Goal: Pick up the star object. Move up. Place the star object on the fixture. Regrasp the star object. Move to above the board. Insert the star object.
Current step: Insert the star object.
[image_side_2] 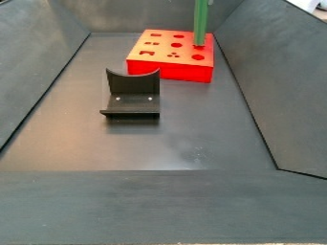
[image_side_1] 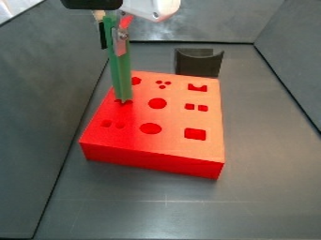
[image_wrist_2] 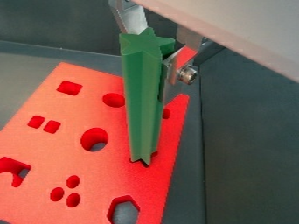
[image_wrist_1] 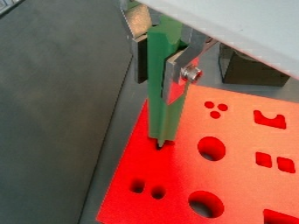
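Note:
The star object (image_side_1: 120, 70) is a long green bar with a star-shaped cross-section; it also shows in both wrist views (image_wrist_1: 163, 83) (image_wrist_2: 142, 96) and in a side view (image_side_2: 201, 24). It stands upright with its lower end touching the red board (image_side_1: 170, 131) at a hole near one edge. My gripper (image_side_1: 113, 36) is shut on the star object's upper part, its silver fingers (image_wrist_1: 184, 66) (image_wrist_2: 177, 61) clamped on either side. The board (image_wrist_1: 233, 166) (image_wrist_2: 70, 131) (image_side_2: 173, 53) has several cut-out holes of different shapes.
The dark L-shaped fixture (image_side_1: 198, 62) stands behind the board in one side view and in front of it in the other (image_side_2: 130, 96). Grey sloping walls (image_side_1: 38, 75) (image_side_2: 38, 86) close in the dark floor (image_side_2: 179, 144).

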